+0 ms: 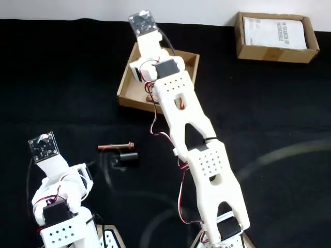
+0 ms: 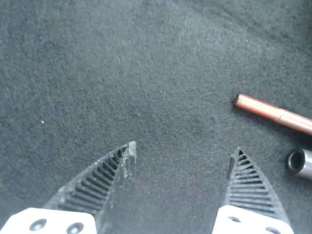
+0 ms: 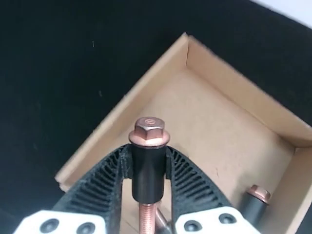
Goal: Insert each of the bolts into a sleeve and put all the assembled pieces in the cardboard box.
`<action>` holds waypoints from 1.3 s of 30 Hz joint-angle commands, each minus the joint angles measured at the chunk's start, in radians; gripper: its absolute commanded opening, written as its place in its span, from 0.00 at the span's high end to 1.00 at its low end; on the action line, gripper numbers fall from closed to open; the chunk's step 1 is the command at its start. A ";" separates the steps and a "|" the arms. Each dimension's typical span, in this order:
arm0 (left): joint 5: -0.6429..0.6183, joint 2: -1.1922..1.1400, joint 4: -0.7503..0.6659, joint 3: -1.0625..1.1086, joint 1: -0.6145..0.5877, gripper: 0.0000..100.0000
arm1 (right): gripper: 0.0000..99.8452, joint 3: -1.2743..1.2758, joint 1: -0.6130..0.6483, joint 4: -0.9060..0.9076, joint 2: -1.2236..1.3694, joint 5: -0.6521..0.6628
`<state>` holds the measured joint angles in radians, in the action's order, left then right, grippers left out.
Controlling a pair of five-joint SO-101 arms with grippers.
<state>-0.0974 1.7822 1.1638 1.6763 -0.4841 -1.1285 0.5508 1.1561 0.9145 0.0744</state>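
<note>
From the high view I see the black-clothed table [image 1: 269,113], my right arm [image 1: 191,124] stretched out over the cardboard box [image 1: 129,90], and the left arm [image 1: 57,186] folded near its base. A second cardboard box [image 1: 269,55] holding a printed sheet sits well apart at the far edge. The right wrist view gives me the close detail: the right gripper [image 3: 147,148] pinches a sleeved bolt [image 3: 147,170] by its black sleeve, copper head past the fingertips, above the box floor. A second sleeved bolt [image 3: 256,202] is inside, beside a wall. The left wrist view shows the left gripper [image 2: 185,147] spread wide over bare cloth, near the loose bolt [image 2: 273,113] and loose sleeve [image 2: 300,162], which lie just beside each other.
</note>
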 commanded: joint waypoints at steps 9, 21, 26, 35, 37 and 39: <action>-0.003 0.030 -0.015 0.019 -0.012 0.70 | 0.98 -0.074 0.051 -0.107 0.070 0.204; -0.003 0.030 -0.015 0.019 -0.012 0.70 | 0.68 -0.117 0.045 -0.013 0.054 0.203; -0.003 0.030 -0.015 0.019 -0.012 0.70 | 0.68 -0.260 0.051 0.136 0.018 0.201; -0.003 0.027 -0.015 0.019 -0.012 0.70 | 0.68 -0.552 0.107 0.469 -0.031 0.196; -0.003 0.027 -0.015 0.019 -0.012 0.70 | 0.68 -0.601 0.131 0.526 -0.048 0.157; -0.003 0.025 -0.015 0.019 -0.012 0.70 | 0.68 -0.619 0.153 0.567 -0.074 0.124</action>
<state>-0.0974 1.7822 1.1638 1.6778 -0.4841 -1.6395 0.6690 1.6655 0.9467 0.2355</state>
